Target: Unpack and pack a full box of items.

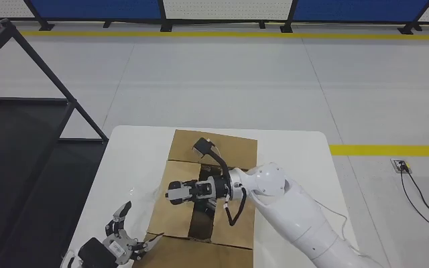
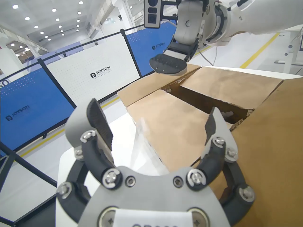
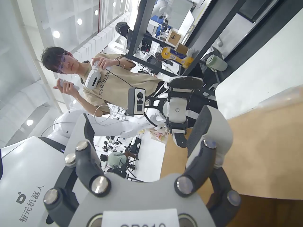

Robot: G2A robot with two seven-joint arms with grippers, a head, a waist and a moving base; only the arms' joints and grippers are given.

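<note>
Table [image 1: 134,154] holds one box [image 1: 228,151]; left end effector [image 1: 139,226] and right end effector [image 1: 173,193] gape.

- The box [image 1: 194,171] stands on the table [image 1: 131,151], midway between the table's left and right edges and close to the edge nearest the robot.
- The left flap [image 1: 167,218] and the right flap [image 1: 240,228] lie over the top of the box, with a gap [image 1: 200,226] between them running from front to back.
- The far flap [image 1: 231,144] lies folded out behind the box, and the near flap [image 1: 194,254] sticks out at its front.
- The right gripper [image 1: 175,193] hangs above the box's left flap, its arm crossing over the box from the right.
- The left gripper [image 1: 137,229] is just beside the box's front-left corner, over the table.
</note>
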